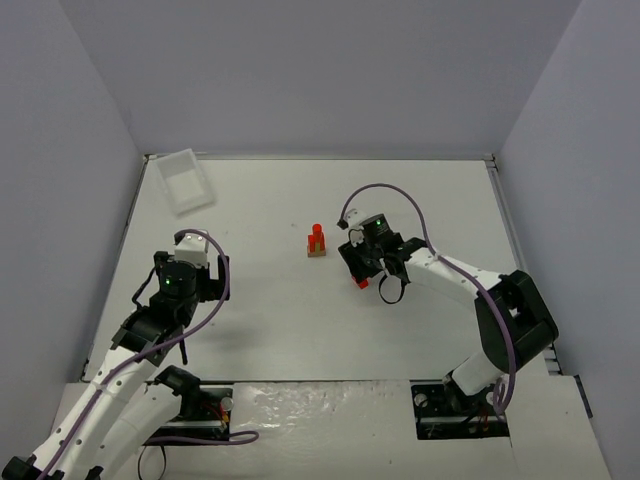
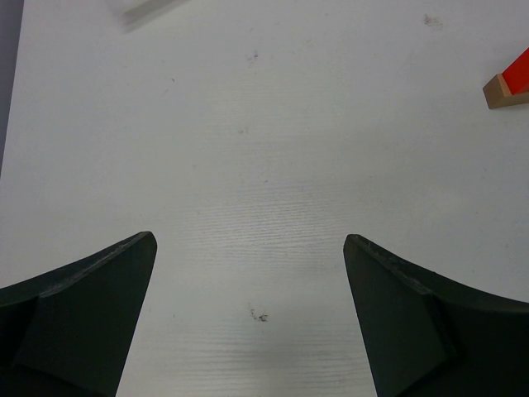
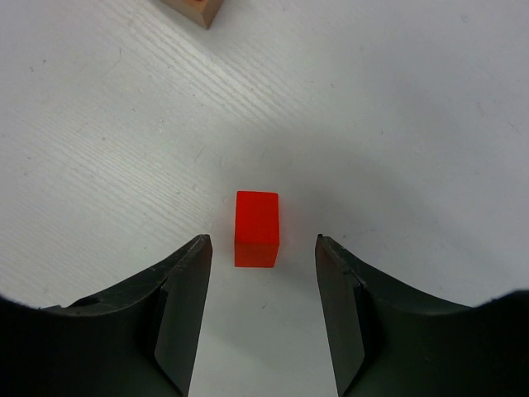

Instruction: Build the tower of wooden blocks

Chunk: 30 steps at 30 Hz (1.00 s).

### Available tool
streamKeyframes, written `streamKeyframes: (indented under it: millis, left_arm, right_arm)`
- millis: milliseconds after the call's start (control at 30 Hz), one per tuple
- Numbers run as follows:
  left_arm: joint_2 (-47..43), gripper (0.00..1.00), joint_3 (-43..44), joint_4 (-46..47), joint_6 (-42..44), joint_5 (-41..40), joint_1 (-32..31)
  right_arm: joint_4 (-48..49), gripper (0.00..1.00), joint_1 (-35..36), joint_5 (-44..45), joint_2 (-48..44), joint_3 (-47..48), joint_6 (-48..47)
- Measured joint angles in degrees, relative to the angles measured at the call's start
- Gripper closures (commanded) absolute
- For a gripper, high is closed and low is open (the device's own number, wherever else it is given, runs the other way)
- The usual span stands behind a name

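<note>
The wood block tower [image 1: 317,241] stands mid-table: a tan base with red pieces upright on it. No green piece or triangular top shows. Its tan and red edge shows at the right of the left wrist view [image 2: 508,83], and its tan corner at the top of the right wrist view [image 3: 196,10]. A loose red block [image 3: 256,227] lies on the table just ahead of my right gripper [image 3: 263,248], which is open and low over it, the jaws either side and not touching. It shows in the top view as the red block [image 1: 363,284] at my right gripper [image 1: 362,276]. My left gripper [image 2: 250,248] is open and empty over bare table.
A clear plastic tray [image 1: 185,180] sits at the far left corner; its edge shows in the left wrist view [image 2: 145,8]. Grey walls close in the table on three sides. My left gripper [image 1: 192,262] hangs left of the tower.
</note>
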Motion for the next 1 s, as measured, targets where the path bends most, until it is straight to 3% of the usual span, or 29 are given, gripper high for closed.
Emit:
streamKeyframes:
  millis: [600, 1000]
  left_arm:
    - [0.4, 0.04, 0.0, 0.3, 0.0, 0.2, 0.0]
    - [0.6, 0.04, 0.0, 0.3, 0.0, 0.2, 0.0]
  right_arm:
    - [-2.1, 0.51, 0.0, -1.5, 5.6, 0.4, 1.8]
    - [-2.5, 0.58, 0.0, -1.0, 6.0, 2.3, 2.7]
